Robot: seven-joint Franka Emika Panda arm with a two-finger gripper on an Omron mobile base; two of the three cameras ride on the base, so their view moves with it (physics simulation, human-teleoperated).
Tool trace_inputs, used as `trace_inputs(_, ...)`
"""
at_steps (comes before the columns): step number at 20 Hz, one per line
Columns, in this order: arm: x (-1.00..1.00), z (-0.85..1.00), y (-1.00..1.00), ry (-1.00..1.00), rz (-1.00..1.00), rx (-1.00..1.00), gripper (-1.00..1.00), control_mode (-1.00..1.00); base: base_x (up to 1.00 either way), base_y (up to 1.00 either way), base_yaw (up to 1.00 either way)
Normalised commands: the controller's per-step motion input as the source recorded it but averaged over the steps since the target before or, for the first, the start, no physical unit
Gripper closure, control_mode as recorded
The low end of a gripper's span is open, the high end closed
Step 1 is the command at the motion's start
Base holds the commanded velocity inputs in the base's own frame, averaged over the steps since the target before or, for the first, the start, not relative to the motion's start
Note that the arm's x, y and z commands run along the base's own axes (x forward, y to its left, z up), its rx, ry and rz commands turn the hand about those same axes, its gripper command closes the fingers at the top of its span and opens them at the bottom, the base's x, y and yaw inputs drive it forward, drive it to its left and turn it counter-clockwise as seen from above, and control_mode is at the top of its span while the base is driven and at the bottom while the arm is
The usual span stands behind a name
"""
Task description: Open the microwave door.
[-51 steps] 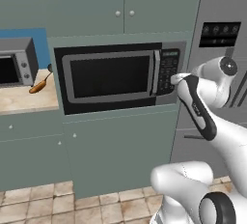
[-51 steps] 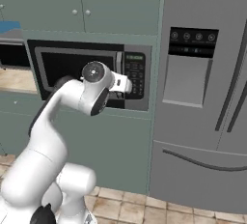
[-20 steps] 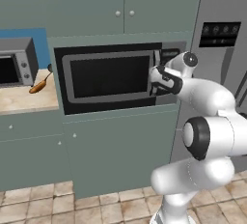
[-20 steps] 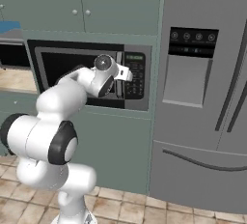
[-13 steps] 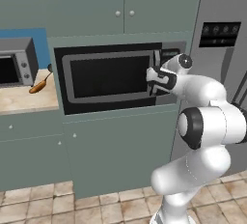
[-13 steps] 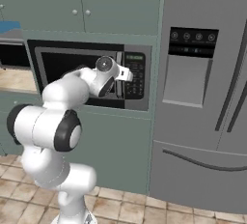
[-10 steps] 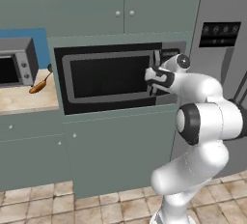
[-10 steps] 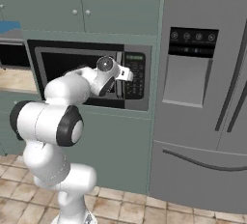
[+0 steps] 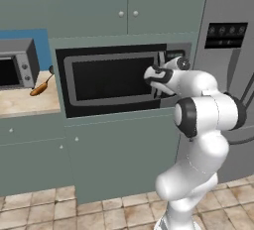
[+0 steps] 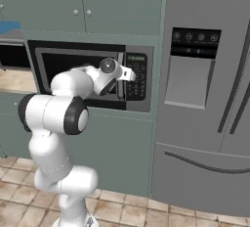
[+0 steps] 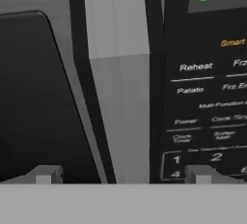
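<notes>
The fingers (image 11: 43, 175) stand released, spread to either side of the microwave door's (image 9: 111, 79) vertical grey bar handle (image 11: 119, 88), the keypad (image 11: 205, 117) beside them.

- one microwave (image 9: 121, 79) with one microwave door (image 9: 111, 78);
- one toaster oven (image 9: 17, 64) on the tabletop (image 9: 22, 106);
- one refrigerator (image 10: 205, 94);
- two upper cabinet knobs (image 9: 128, 13) — side by side;
- one orange-handled utensil (image 9: 39, 88)

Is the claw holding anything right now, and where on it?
Nothing. The claw is open, its tips either side of the microwave door's handle, not closed on it.
</notes>
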Motion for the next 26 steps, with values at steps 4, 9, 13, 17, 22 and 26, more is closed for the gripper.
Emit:
trace_inputs(4, 0.35, -0.17, 0.0, -0.05, 0.0, 0.0, -1.0, -1.0, 0.0, 0.0, 0.0)
trace_inputs(9, 0.15, -0.06, 0.0, -0.02, 0.0, 0.0, 1.0, -1.0, 0.0, 0.0, 0.0)
trace_inputs(13, 0.0, 0.0, 0.0, 0.0, 0.0, 0.0, 1.0, -1.0, 0.0, 0.0, 0.0)
trace_inputs(17, -0.01, 0.0, 0.0, 0.0, 0.0, 0.0, 1.0, -1.0, 0.0, 0.0, 0.0)
trace_inputs(22, -0.31, 0.05, 0.0, -0.01, 0.0, 0.0, 1.0, -1.0, 0.0, 0.0, 0.0)
trace_inputs(26, -0.6, 0.22, 0.0, -0.06, 0.0, 0.0, 1.0, -1.0, 0.0, 0.0, 0.0)
